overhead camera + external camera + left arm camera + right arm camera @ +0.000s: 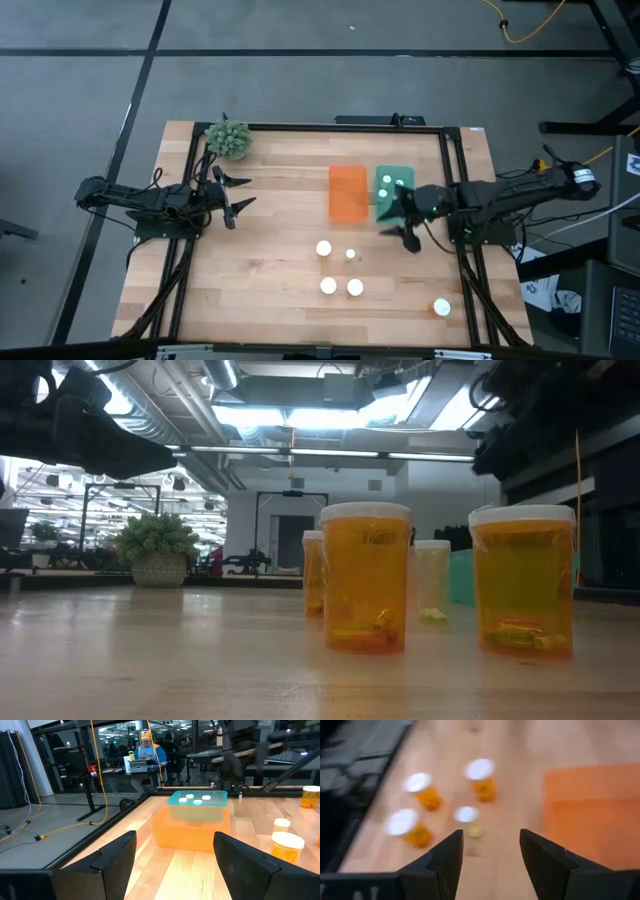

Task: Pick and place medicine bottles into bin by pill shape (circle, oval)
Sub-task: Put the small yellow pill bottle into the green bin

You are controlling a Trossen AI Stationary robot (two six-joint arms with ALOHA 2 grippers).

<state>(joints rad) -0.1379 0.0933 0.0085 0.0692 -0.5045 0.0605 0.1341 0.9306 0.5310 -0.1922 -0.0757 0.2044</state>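
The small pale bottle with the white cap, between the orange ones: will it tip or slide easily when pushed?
The small pale bottle with a white cap looks nearly empty, only a few pills at its bottom, so probably light. It is narrow and upright, so a high push may tip it. On the smooth wooden table it would likely slide.

From the right wrist you see the four medicine bottles [479, 777] only as smears, pill shapes unreadable. In the low view a third bottle [314, 572] hides behind the front one at nine o'clock. Pills in the teal bin [394, 186] are too small to tell.
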